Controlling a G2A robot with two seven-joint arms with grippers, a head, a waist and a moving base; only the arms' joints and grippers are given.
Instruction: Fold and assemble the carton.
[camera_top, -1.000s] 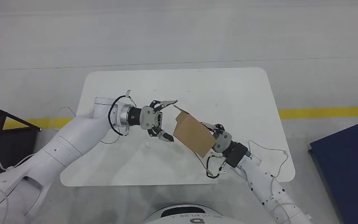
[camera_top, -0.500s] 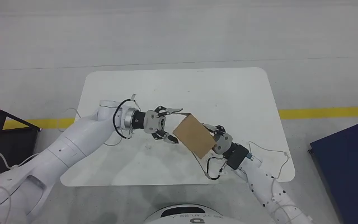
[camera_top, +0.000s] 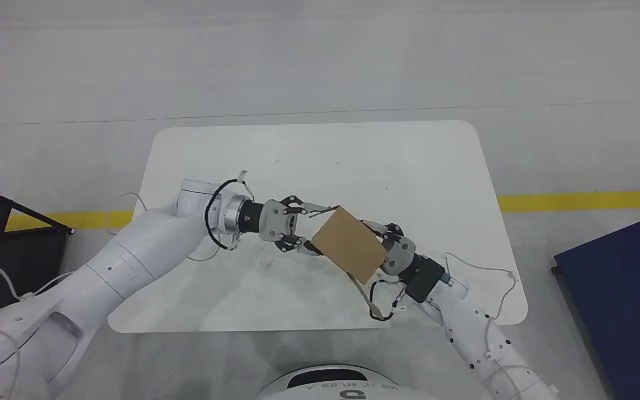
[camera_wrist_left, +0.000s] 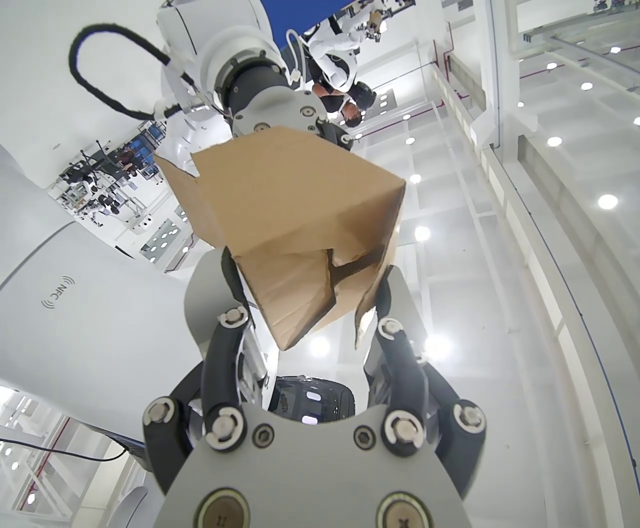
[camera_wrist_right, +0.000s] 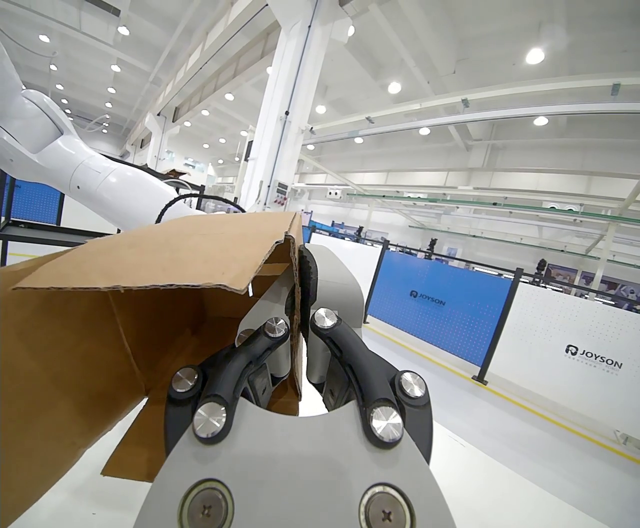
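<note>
- Carton (camera_top: 347, 243), frame centre in the top view, sits tilted over the table (camera_top: 430, 170).
- Right gripper (camera_top: 386, 243) pinches its right-hand wall.
- Left gripper (camera_top: 314, 230) is spread around its left end.

One brown carton (camera_top: 347, 243) in play, folks, just the one, and it hangs between two grippers: the left gripper (camera_top: 318, 228) at one end, the right gripper (camera_top: 384, 242) at the other. One table (camera_top: 420, 170), a single white top, lies beneath both grippers.
</note>
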